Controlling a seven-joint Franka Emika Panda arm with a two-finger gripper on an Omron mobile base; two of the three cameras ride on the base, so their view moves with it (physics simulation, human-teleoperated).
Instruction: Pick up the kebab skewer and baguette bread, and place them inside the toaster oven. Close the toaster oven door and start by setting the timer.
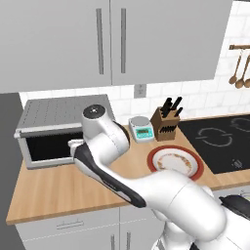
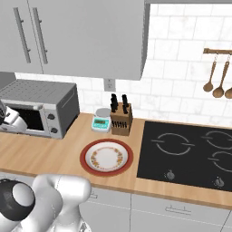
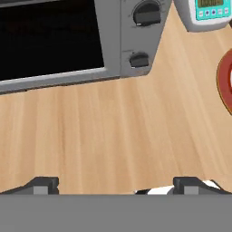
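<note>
The silver-grey toaster oven (image 1: 58,114) stands at the left end of the wooden counter, against the wall. Its dark glass door (image 3: 50,41) looks shut, its silver frame running along the bottom edge. Two black knobs, an upper knob (image 3: 146,16) and a lower knob (image 3: 139,60), sit on the right panel. My gripper (image 3: 120,183) hovers low over bare counter just in front of the oven, open, with nothing between its fingers. It faces the door and knob panel. The kebab skewer and the baguette bread are out of view; I cannot tell what lies behind the dark glass.
An empty red plate (image 2: 106,157) lies on the counter right of the oven. A small teal scale (image 2: 101,121) and a knife block (image 2: 120,118) stand near the wall. A black cooktop (image 2: 190,154) covers the right side. Wall cabinets hang above.
</note>
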